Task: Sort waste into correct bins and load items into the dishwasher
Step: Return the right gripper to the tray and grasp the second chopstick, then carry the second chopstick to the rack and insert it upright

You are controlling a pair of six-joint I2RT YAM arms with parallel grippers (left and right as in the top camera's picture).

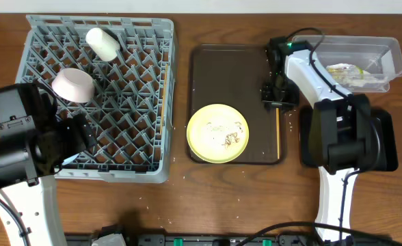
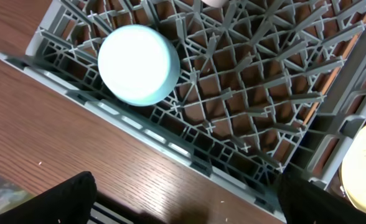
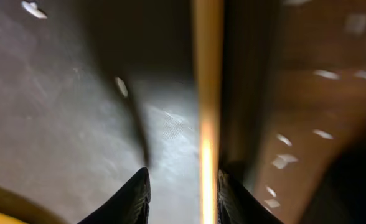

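On the dark brown serving tray [image 1: 215,68], at the end nearer the robot, the pale yellow plate [image 1: 218,133] lies flat with loose food crumbs [image 1: 228,137] on it. The plate looks rigid, smooth and breakable. Grip it at the rim and keep it level, or the crumbs will likely spill. The right gripper [image 3: 183,186] is narrowed around a chopstick [image 3: 208,93] at the tray's right edge; whether it grips cannot be told. The left gripper [image 2: 186,186] hangs wide open and empty over the dish rack [image 2: 264,112], near the upturned light blue bowl [image 2: 138,64].
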